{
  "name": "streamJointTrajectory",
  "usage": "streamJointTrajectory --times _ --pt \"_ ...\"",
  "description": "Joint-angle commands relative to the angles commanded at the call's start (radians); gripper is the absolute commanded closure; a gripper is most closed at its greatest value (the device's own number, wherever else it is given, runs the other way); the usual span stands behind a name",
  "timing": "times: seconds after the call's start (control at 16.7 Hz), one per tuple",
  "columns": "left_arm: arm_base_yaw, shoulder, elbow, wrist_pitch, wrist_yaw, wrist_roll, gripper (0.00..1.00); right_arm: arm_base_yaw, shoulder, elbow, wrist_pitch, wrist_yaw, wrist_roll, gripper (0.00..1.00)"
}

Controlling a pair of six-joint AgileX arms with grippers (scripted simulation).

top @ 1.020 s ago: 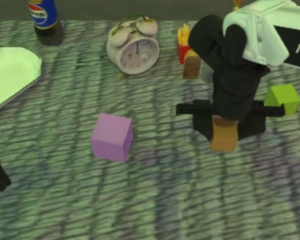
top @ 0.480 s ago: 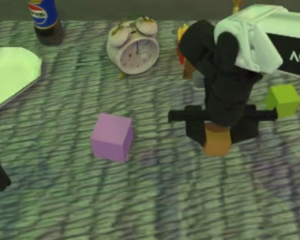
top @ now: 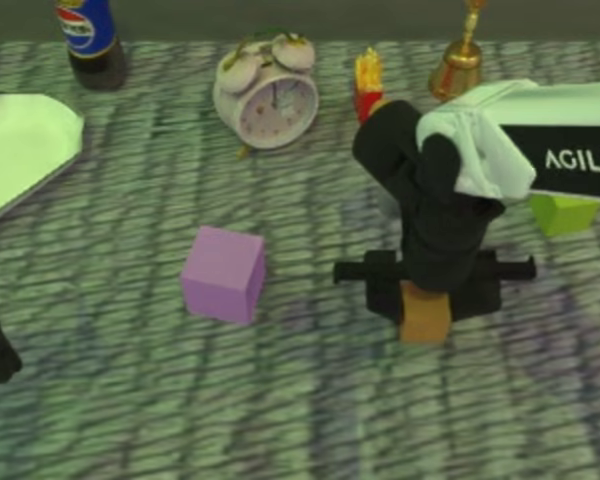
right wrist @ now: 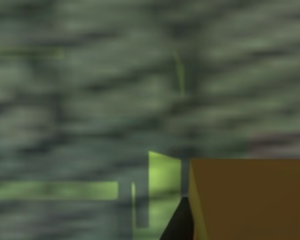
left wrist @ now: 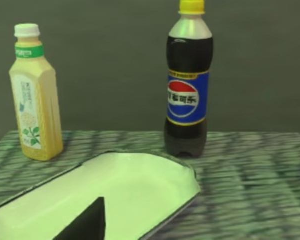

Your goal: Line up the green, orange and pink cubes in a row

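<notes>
Three cubes are not yet in a row. Our right claw [top: 426, 305], at about 3 o'clock on the tabletop [top: 310, 400], is closed on the orange cube [top: 425, 318]. We judge it is being carried; next it should be set down about where it is now, well right of the pink cube [top: 223, 273]. The green cube [top: 560, 213] waits farther right. Our left arm is parked.

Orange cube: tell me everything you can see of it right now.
The orange cube is a plain matte orange-brown block, smaller than the pink cube. In the top view it sits right of table centre, directly under the right tool, whose dark body covers its upper part. The right wrist view shows one flat, unmarked face filling the corner beside a dark finger. It looks gripped and roughly upright; whether it rests on the woven cloth cannot be told.
</notes>
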Motion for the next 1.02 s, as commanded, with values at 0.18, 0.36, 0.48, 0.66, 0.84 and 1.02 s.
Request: streamJointTrajectory --times 0.18,0.36,0.48,0.66,0.84,1.02 --pt "0.0 0.0 0.0 0.0 0.0 0.0 0.0 0.0 0.0 0.0 0.0 0.0 0.0 0.92" --pt "0.0 0.0 0.0 0.0 0.0 0.0 0.0 0.0 0.0 0.0 0.0 0.0 0.0 0.7" --pt "0.0 0.0 0.0 0.0 0.0 0.0 0.0 0.0 0.0 0.0 0.0 0.0 0.0 0.55" --pt "0.0 0.0 0.0 0.0 0.0 0.0 0.0 0.0 0.0 0.0 0.0 0.0 0.0 0.32" --pt "0.0 0.0 0.0 0.0 0.0 0.0 0.0 0.0 0.0 0.0 0.0 0.0 0.0 0.1" --pt "0.0 0.0 0.0 0.0 0.0 0.0 0.0 0.0 0.0 0.0 0.0 0.0 0.0 0.0"
